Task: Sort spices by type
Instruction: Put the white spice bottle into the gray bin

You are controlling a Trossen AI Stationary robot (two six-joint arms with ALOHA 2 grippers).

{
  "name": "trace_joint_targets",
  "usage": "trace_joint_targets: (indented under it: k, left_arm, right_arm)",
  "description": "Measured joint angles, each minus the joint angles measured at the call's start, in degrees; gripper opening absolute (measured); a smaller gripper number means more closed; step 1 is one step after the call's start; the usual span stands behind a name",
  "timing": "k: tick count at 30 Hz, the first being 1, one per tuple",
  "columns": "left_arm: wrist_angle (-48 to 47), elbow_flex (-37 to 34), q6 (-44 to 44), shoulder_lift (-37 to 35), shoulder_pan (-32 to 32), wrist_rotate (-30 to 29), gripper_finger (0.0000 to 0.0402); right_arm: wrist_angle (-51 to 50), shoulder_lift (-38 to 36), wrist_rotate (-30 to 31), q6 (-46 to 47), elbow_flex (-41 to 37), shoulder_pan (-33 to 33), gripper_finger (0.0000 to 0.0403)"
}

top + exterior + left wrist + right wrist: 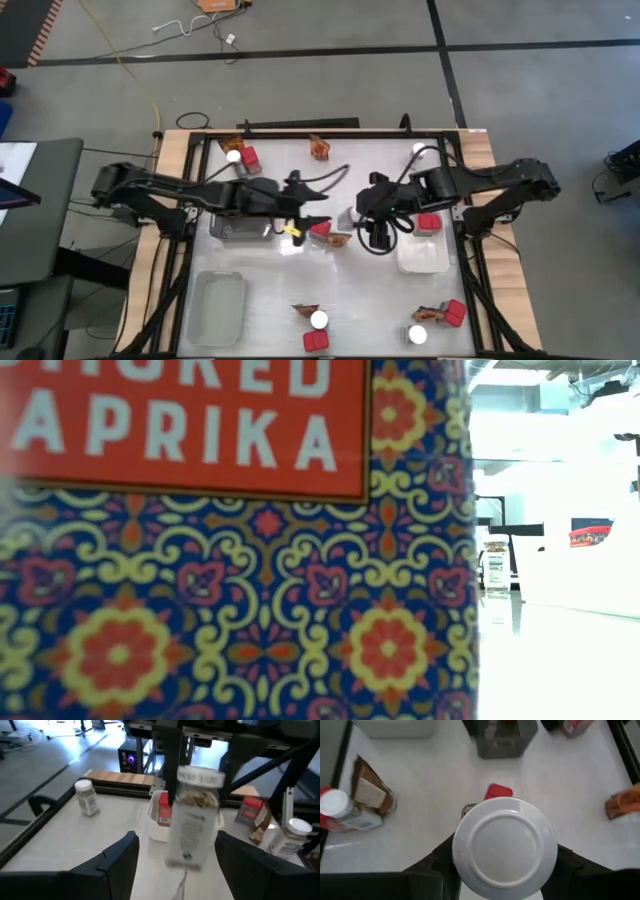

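My right gripper (378, 238) is near the table's middle, beside the white tray (422, 258), and is shut on a small round jar with a white lid (505, 847). In the left wrist view that jar (192, 815) hangs upright in front of the white tray (156, 831), which has a red box (164, 810) in it. My left gripper (306, 214) is to the jar's left, next to the grey tray (240, 230). It is open and faces the jar, touching nothing. A red box (497, 791) lies on the table under the held jar. My right gripper comes from above, pointing down, with its fingers (442, 865) on two opposite sides of the jar's top, at the white lid (470, 870). The lid hides the exact place of contact. The jar (192, 835) stays upright; its base is off the table.
More jars, red boxes and packets lie along the far edge (250, 157) and the near edge (319, 320), with a red box and a packet at the centre (330, 235). A clear tray (215, 305) is near left. A paprika box (230, 560) blocks most of the low view.
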Motion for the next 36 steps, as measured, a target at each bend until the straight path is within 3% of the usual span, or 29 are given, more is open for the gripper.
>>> trace_joint_targets:
  k: [5, 11, 21, 29, 36]
  left_arm:
    - [-4.8, 8.5, 2.6, 6.5, 0.0, 4.7, 0.0248]
    - [-8.5, 13.8, 2.9, 10.1, 0.1, 6.1, 0.0248]
    - [-9.4, 14.3, -2.2, 10.2, 0.1, 6.1, 0.0248]
    - [-20.2, 22.7, -2.0, 10.1, 0.7, 5.5, 0.0247]
    - [-25.8, 23.3, -4.4, 10.1, 2.1, 9.9, 0.0247]
  right_arm:
    - [3.8, 0.0, 0.0, -0.3, 0.0, 0.4, 0.0214]
    - [5.2, 0.0, 0.0, -0.3, 0.0, 0.6, 0.0214]
    - [5.6, 0.5, -0.1, -0.4, 0.0, 1.0, 0.0214]
    - [6.6, 0.7, 0.0, -0.5, 0.1, 0.9, 0.0214]
    - [7.1, 0.6, -0.1, -2.2, 0.0, 0.3, 0.0214]
